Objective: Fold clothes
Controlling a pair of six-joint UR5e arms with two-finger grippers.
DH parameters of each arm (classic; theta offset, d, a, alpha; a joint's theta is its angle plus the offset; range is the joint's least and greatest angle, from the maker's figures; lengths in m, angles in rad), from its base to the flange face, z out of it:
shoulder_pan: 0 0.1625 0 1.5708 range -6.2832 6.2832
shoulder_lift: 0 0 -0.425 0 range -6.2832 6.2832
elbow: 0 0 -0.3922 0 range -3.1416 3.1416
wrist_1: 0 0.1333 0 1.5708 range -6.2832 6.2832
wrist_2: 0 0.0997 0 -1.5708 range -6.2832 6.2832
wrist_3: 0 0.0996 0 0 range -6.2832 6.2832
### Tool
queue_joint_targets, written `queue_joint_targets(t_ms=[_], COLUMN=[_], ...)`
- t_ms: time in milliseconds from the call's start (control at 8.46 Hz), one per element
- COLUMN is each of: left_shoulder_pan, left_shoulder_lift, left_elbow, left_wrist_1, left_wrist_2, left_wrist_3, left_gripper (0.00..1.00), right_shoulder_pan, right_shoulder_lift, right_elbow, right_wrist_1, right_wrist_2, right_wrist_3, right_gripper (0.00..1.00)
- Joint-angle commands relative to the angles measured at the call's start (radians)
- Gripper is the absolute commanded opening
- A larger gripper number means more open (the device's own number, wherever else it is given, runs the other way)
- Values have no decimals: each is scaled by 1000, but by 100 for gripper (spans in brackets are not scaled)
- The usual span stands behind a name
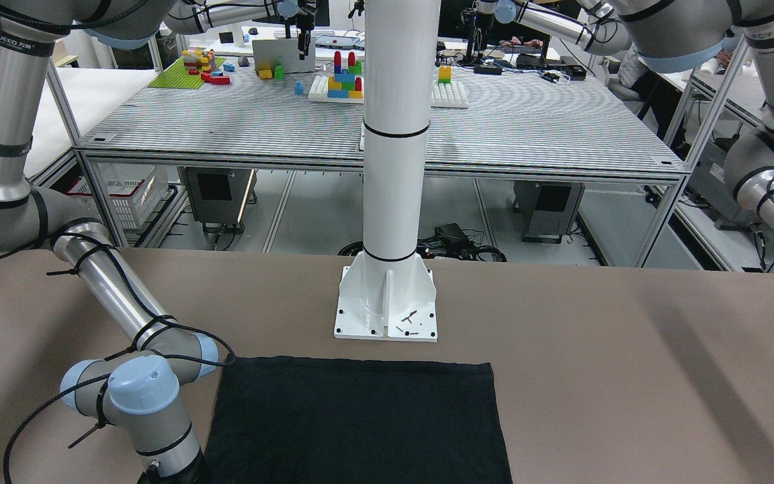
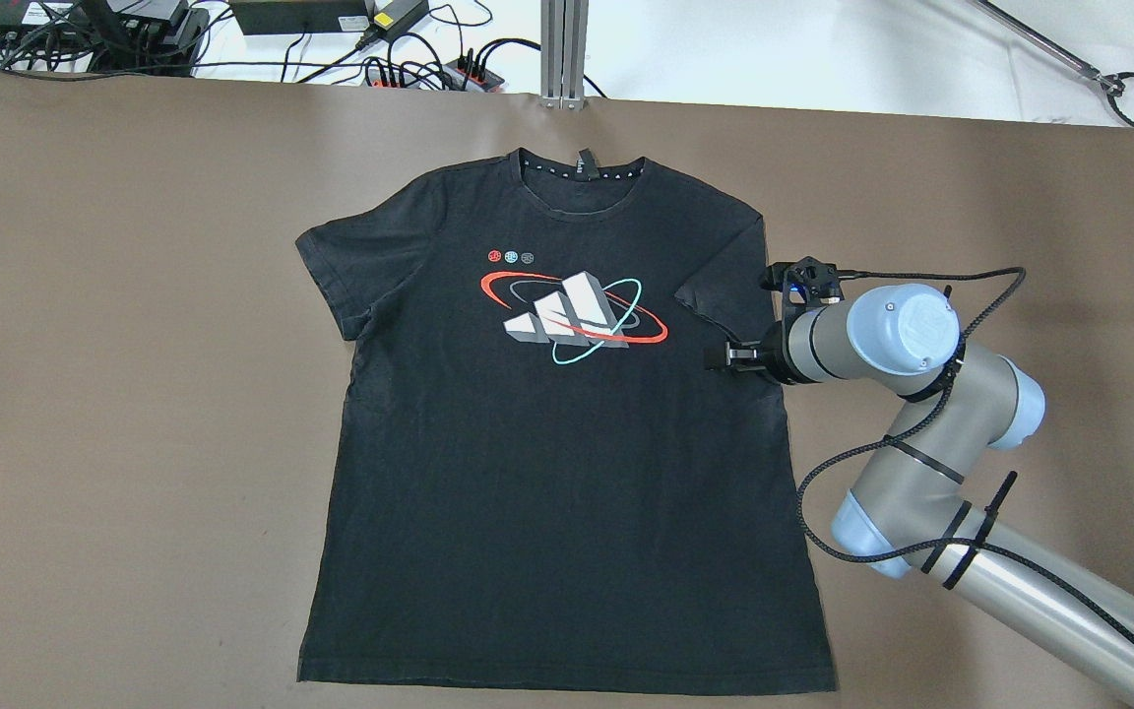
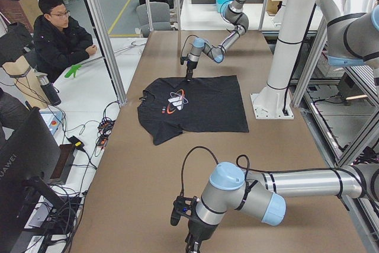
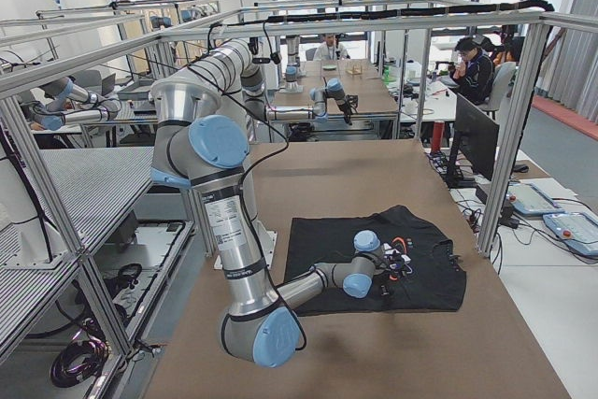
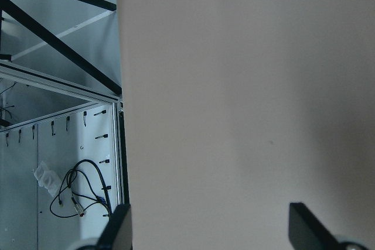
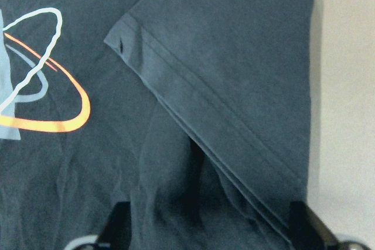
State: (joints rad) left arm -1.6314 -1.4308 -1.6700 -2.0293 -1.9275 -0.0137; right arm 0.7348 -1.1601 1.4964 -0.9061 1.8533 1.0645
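Right end effector (image 2: 724, 356) spread wide, empty, low over the right sleeve (image 2: 720, 286) of the T-shirt (image 2: 567, 463), which lies flat mid-worktop (image 2: 134, 443). Left end effector (image 5: 211, 226) also wide, over bare worktop. Risk: pinching extra layers at the underarm, dragging the shirt askew.

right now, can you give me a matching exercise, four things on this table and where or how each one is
Things:
1. t-shirt
2. right gripper
3. left gripper
4. white pillar

Place or state:
A. open over bare table
B. stands just past the bottom hem
C. lies flat, logo up
D. open over a sleeve hem

Pairs: 1-C, 2-D, 3-A, 4-B
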Motion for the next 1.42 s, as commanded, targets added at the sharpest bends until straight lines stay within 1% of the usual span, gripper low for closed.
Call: queue_joint_targets(t_ms=[0, 118, 236, 354, 473, 591, 709, 827, 945, 1063, 1181, 1300], left_shoulder_pan=[2, 19, 65, 146, 221, 273, 289, 306, 327, 338, 388, 430], left_shoulder_lift=[-11, -37, -71, -129, -192, -270, -339, -403, -503, -592, -649, -737], left_elbow=[-1, 3, 7, 12, 51, 108, 159, 233, 339, 425, 461, 530], left_wrist_1=[1, 7, 11, 14, 11, 6, 6, 3, 3, 1, 3, 1], left_wrist_2=[-7, -72, -155, -186, -195, -220, -257, -301, -361, -408, -407, -401], left_wrist_3=[0, -2, -38, -131, -269, -352, -383, -393, -402, -451, -495, -549], left_gripper=[94, 94, 94, 94, 94, 94, 94, 93, 89, 82, 78, 75], right_shoulder_pan=[-3, -3, -3, -3, -5, -8, -9, -11, -14, -14, -14, -14], right_shoulder_lift=[-132, -177, -219, -237, -236, -233, -230, -225, -224, -224, -224, -225], right_elbow=[198, 249, 296, 321, 318, 312, 309, 308, 308, 306, 306, 306], right_wrist_1=[-29, -48, -50, -51, -51, -51, -53, -71, -80, -80, -80, -80], right_wrist_2=[4, 3, 4, 7, 6, 6, 6, 3, 1, 0, -2, -3], right_wrist_3=[2, 2, 14, 23, 23, 23, 23, 23, 23, 23, 23, 23], right_gripper=[95, 95, 95, 95, 95, 95, 95, 95, 95, 95, 95, 95])
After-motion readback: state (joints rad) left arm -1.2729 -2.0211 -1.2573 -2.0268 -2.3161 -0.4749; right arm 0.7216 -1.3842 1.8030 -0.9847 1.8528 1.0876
